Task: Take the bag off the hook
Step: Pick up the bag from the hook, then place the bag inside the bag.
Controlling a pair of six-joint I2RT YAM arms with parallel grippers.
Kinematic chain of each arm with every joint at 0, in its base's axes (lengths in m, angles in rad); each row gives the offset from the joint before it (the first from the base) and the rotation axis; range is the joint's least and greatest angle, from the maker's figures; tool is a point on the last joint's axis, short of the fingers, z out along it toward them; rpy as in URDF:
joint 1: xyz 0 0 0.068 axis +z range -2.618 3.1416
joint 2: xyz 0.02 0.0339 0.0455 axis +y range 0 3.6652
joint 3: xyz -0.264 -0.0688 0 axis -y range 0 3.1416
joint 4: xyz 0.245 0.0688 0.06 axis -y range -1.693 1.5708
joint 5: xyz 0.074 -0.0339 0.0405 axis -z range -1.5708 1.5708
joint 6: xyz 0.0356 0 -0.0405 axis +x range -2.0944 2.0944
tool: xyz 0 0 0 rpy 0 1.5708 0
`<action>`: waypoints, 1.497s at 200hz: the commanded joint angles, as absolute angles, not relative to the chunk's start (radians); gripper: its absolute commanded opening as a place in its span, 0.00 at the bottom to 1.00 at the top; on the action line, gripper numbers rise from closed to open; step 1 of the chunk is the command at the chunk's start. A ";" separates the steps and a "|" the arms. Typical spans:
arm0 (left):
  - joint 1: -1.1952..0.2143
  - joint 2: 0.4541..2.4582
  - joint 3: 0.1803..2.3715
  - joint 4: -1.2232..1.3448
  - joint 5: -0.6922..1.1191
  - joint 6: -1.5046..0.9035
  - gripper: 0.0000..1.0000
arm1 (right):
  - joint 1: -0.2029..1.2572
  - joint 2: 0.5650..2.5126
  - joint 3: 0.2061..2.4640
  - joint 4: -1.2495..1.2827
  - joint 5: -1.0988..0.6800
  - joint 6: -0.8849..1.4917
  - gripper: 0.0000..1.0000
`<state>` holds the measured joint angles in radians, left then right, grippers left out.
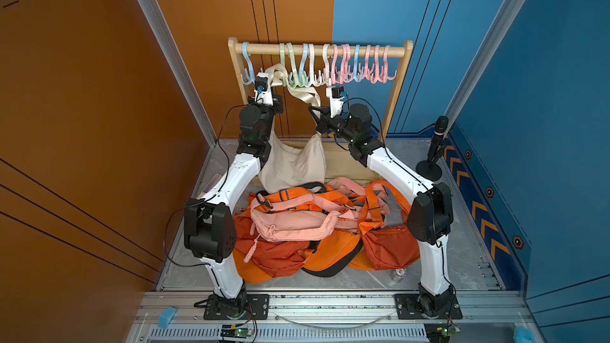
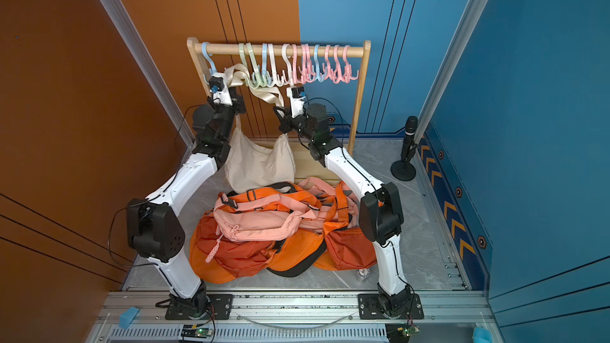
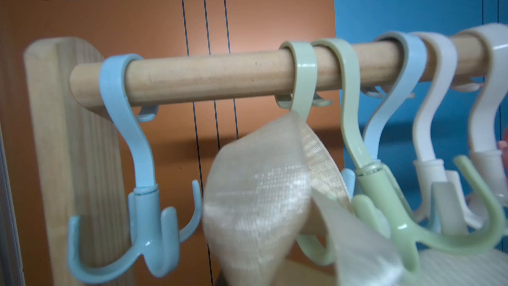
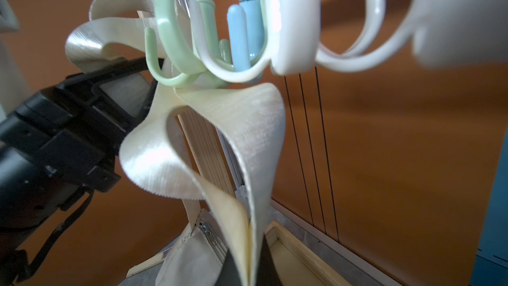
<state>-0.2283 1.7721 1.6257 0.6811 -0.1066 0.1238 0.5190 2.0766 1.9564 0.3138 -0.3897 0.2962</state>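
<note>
At the green hook [image 4: 164, 17], the cream bag strap [image 4: 247, 122] is clamped by the left gripper [image 4: 137, 83] and, seemingly, the right gripper [image 1: 313, 112]

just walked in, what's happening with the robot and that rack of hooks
Both arms are reaching up to a cream bag hanging from a wooden rail of plastic hooks. The left gripper and the right gripper are each shut on the bag's strap, one on each side of a green hook that the strap looks looped over, so the bag is not off yet. A pile of orange and pink bags lies on the table below.
</note>
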 commanded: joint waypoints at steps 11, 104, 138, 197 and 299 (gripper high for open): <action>-0.218 1.710 1.694 0.633 -0.094 0.143 0.00 | 0.535 1.991 1.920 0.345 -0.403 0.314 0.00; -0.178 1.683 1.854 0.466 -0.001 0.185 0.00 | 0.557 1.861 1.808 0.362 -0.389 0.310 0.00; -0.143 1.757 1.930 0.459 0.006 0.149 0.00 | 0.554 1.856 1.803 0.352 -0.369 0.307 0.00; -0.129 1.856 2.024 0.474 0.001 0.108 0.00 | 0.502 1.949 1.917 0.334 -0.395 0.391 0.00; -0.164 1.466 1.715 0.474 0.020 0.190 0.00 | 0.527 1.678 1.802 0.325 -0.386 0.323 0.00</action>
<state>-0.1486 1.5940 1.7721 0.4198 -0.0040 0.1616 0.5114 1.8290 1.8168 0.3130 -0.3889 0.3618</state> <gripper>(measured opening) 0.051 0.048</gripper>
